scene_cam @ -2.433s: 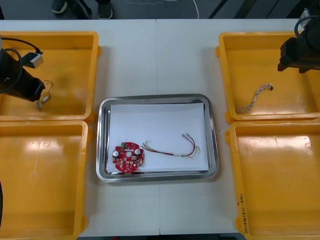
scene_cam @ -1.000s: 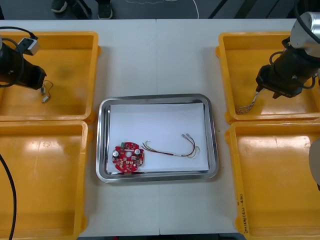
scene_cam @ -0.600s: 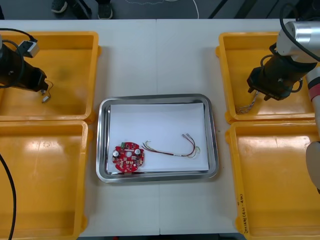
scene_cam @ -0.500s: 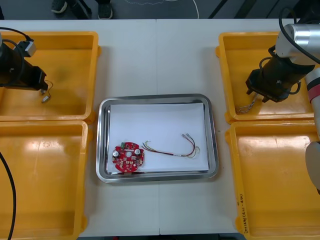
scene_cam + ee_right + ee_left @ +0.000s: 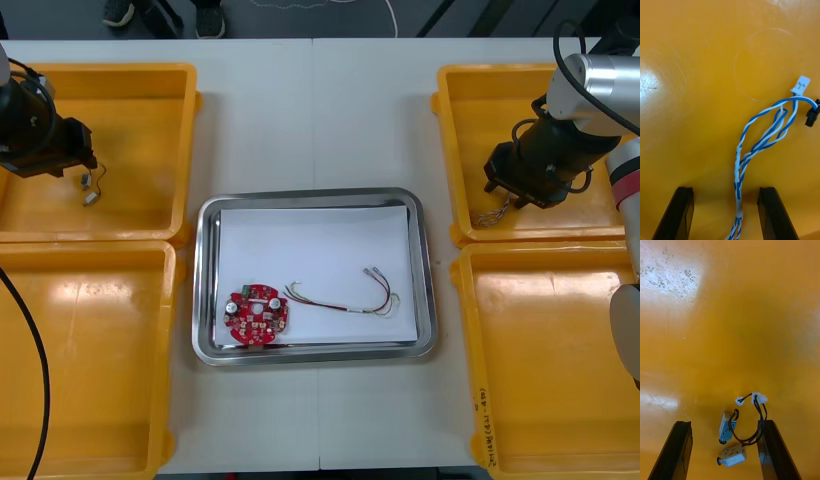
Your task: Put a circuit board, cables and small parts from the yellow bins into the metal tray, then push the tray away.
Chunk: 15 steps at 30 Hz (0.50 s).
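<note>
In the front view, the left gripper (image 5: 78, 172) hung over the far-left yellow bin (image 5: 130, 72), just beside the small metal parts (image 5: 88, 194). The right gripper (image 5: 503, 196) sat at the near-left corner of the far-right yellow bin (image 5: 470, 80), above the blue and white cable (image 5: 488, 217). The metal tray (image 5: 205, 300) held a red circuit board (image 5: 258, 316) in its near-left corner, with a red and yellow cable (image 5: 335, 306) beside it. In the right wrist view, the right fingers (image 5: 680, 213) stood wide apart astride the blue and white cable, gripping nothing. In the left wrist view, the left fingers (image 5: 679, 450) were likewise spread and empty, with the small metal parts and their black cable (image 5: 752, 420) between them.

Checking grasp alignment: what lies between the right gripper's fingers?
In the right wrist view, the twisted blue and white cable runs between the open fingers of the right gripper.
</note>
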### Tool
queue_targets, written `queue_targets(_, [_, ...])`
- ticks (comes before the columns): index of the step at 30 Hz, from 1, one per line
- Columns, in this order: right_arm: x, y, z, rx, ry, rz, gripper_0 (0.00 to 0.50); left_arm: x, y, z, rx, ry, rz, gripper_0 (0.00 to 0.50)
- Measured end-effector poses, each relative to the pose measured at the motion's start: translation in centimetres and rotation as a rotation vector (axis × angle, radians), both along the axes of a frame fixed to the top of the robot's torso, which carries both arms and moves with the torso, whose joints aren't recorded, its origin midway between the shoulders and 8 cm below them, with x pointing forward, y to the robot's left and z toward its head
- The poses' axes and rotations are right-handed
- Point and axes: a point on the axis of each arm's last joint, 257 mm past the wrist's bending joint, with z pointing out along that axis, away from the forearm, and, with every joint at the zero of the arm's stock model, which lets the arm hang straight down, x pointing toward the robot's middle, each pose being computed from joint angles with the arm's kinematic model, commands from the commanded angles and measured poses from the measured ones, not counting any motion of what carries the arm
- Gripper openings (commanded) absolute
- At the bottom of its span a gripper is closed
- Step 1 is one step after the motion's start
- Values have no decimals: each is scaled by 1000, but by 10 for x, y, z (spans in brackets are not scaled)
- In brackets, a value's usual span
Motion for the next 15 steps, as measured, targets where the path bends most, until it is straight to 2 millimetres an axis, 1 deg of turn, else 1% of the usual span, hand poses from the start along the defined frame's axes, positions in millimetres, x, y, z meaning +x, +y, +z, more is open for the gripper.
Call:
queue_targets(5, [1, 2, 1, 7, -1, 2, 500, -1, 0, -2, 6, 6, -3, 500])
queue_targets(6, [1, 3, 1, 9, -1, 3, 411, -1, 0, -3, 8, 10, -4, 500])
queue_targets(7, [1, 3, 1, 11, -1, 4, 292, -2, 0, -5, 11, 16, -5, 500])
queue_targets(8, [1, 4, 1, 12, -1, 4, 292, -3, 0, -8, 13, 22, -5, 500])
queue_targets(9, [1, 4, 1, 15, -1, 5, 149, -4, 0, -11, 15, 30, -5, 500])
queue_targets(10, [1, 5, 1, 17, -1, 6, 80, -5, 0, -13, 16, 35, -4, 500])
queue_targets(11, [1, 6, 1, 19, -1, 6, 71, -6, 1, -15, 18, 40, -4, 500])
queue_targets(12, [1, 6, 1, 20, -1, 7, 13, -7, 1, -17, 18, 44, -3, 500])
queue_targets(13, [1, 6, 1, 20, 0, 7, 0, -7, 1, -18, 19, 48, -3, 500])
queue_targets(15, [1, 6, 1, 20, 1, 7, 0, -8, 1, -20, 19, 53, -2, 500])
